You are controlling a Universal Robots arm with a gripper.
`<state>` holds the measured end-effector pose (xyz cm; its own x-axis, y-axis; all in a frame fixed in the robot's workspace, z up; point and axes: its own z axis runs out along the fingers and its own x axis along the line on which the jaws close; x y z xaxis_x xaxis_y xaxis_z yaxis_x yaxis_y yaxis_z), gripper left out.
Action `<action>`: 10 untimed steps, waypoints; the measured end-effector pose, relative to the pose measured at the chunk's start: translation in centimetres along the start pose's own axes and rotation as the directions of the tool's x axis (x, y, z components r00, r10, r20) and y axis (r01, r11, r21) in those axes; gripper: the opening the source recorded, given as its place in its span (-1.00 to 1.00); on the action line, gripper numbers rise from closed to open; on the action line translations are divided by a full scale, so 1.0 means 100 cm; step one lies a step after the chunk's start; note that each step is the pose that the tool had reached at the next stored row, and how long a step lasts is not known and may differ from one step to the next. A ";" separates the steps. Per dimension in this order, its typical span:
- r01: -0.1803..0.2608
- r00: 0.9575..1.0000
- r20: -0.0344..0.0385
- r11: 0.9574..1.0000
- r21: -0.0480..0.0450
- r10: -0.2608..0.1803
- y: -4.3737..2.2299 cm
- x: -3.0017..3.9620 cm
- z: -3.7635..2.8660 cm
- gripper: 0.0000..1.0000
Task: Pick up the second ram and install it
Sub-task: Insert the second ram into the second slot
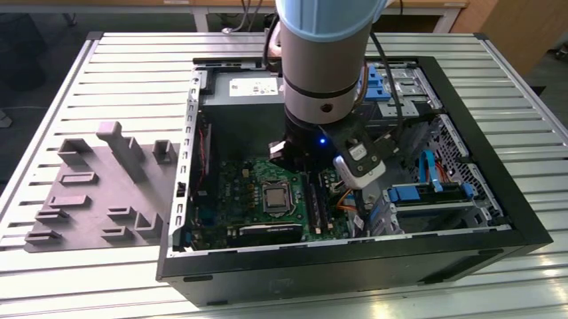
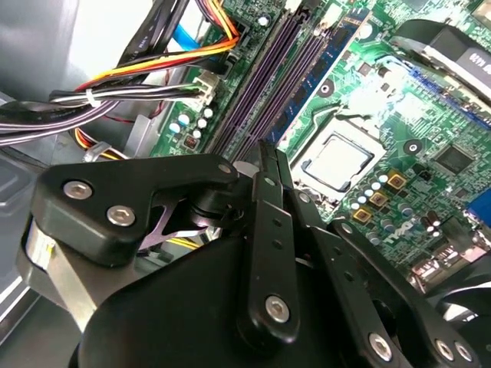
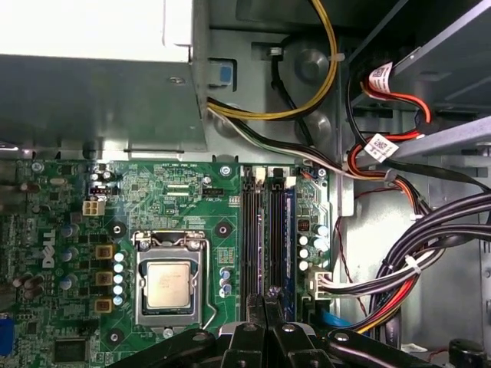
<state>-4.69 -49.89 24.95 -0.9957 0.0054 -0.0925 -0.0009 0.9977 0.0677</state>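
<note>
Several cable bundles [image 3: 430,230] flank the closed, empty-looking claw [image 2: 268,165] above memory slots [image 3: 265,238].

The exterior view looks down from well above the green motherboard [image 1: 266,193]; both wrist views face it closely [image 2: 368,115] [image 3: 176,222].

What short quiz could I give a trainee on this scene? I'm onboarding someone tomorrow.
1. True or false: the computer case lies with its side open.
2. In the first wrist view, the gripper is over: A) the memory slots; B) a keyboard; C) a fan.
3. What colour is the holder tray beside the case, on the exterior view's left?
Key: 1 true; 2 A; 3 grey.
</note>
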 end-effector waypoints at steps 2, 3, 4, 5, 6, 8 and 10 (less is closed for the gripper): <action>0.000 1.000 0.000 1.000 0.000 0.000 0.0015 0.0001 0.0004 -0.77; 0.000 1.000 0.000 1.000 0.000 0.000 0.0024 0.0001 0.0006 -0.77; 0.000 1.000 0.000 1.000 0.000 0.000 0.0032 0.0001 0.0008 -0.77; 0.000 1.000 0.000 1.000 0.000 0.000 0.0036 0.0001 0.0012 -0.77; 0.000 1.000 0.000 1.000 0.000 0.000 0.0038 0.0001 0.0015 -0.77; 0.000 1.000 0.000 1.000 0.000 0.000 0.0041 0.0002 0.0023 -0.77; 0.000 1.000 0.000 1.000 0.000 0.000 0.0046 0.0001 0.0031 -0.77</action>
<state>-4.67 -49.42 24.67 -0.9957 0.0057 -0.0925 -0.0006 0.9977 0.0679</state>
